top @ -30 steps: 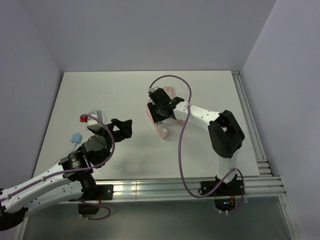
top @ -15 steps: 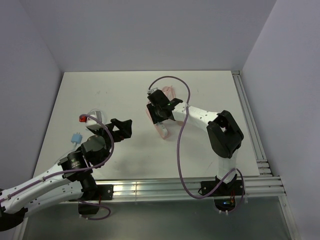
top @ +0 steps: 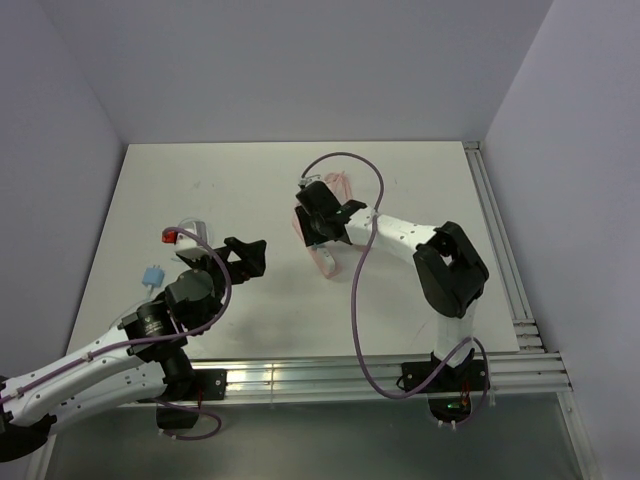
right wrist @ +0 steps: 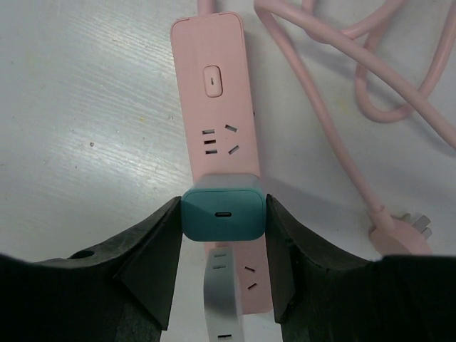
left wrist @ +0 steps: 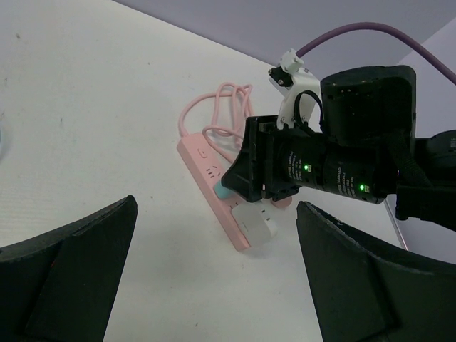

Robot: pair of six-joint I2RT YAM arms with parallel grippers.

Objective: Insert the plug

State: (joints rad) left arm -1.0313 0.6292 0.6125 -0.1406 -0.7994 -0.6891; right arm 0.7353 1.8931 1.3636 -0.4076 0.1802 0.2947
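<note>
My right gripper (right wrist: 222, 222) is shut on the plug (right wrist: 222, 214), a small teal block with a port in its top face. It holds the plug upright over the middle of the long pink power strip (right wrist: 214, 107). The plug's prongs are hidden. In the left wrist view the plug (left wrist: 225, 191) meets the strip (left wrist: 203, 158) under the right gripper (left wrist: 246, 174). In the top view the right gripper (top: 318, 228) covers the strip (top: 326, 262). My left gripper (top: 250, 255) is open and empty, above the table left of the strip.
A white adapter (right wrist: 222, 303) sits in the strip just below the plug. The strip's pink cord (right wrist: 370, 71) coils behind it. At the far left lie a small light-blue block (top: 152, 274), a pale wire loop (top: 190, 225) and a red-tipped piece (top: 168, 237).
My right gripper has shifted slightly down over the strip with the plug. The left arm has barely moved.
</note>
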